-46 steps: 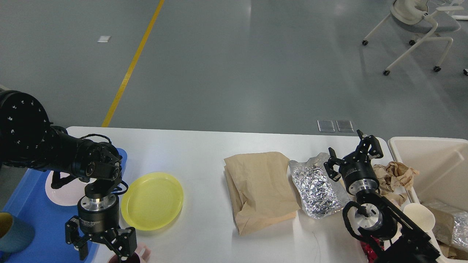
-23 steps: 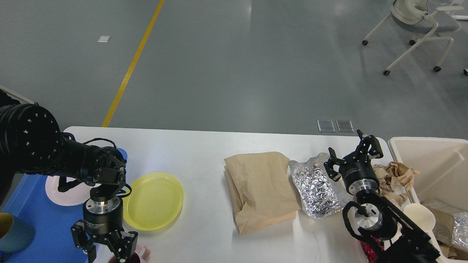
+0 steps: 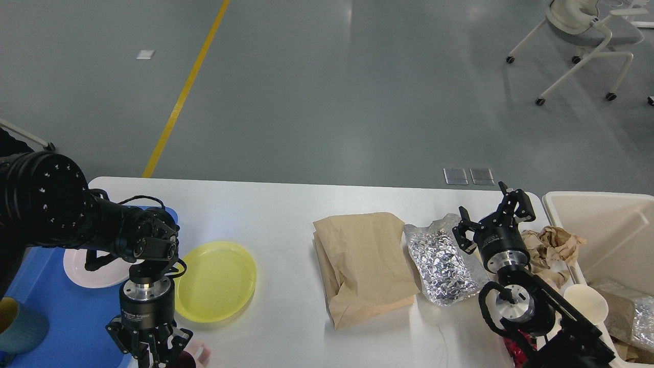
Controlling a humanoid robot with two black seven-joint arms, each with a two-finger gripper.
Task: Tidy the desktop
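Your left gripper [image 3: 150, 352] is pointing down over a pink cup [image 3: 196, 356] at the desktop's [image 3: 286, 204] near edge, just nearer than the yellow plate [image 3: 217, 281]; you cannot tell its jaw opening; well right of the plate, your right gripper [image 3: 493, 217] is hovering with jaws spread, gripping nothing, beside the foil pouch [image 3: 444, 263] and brown paper bag [image 3: 363, 266].

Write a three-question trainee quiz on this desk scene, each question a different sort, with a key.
1. True or false: the yellow plate sits inside the blue tray.
2. Which lies directly beside the brown paper bag, towards the right arm? A) foil pouch B) pink plate C) teal cup
3. Fill in: the right pincer stands ____, holding nothing.

Key: 1 false, it lies on the desktop; 2 A; 3 open.
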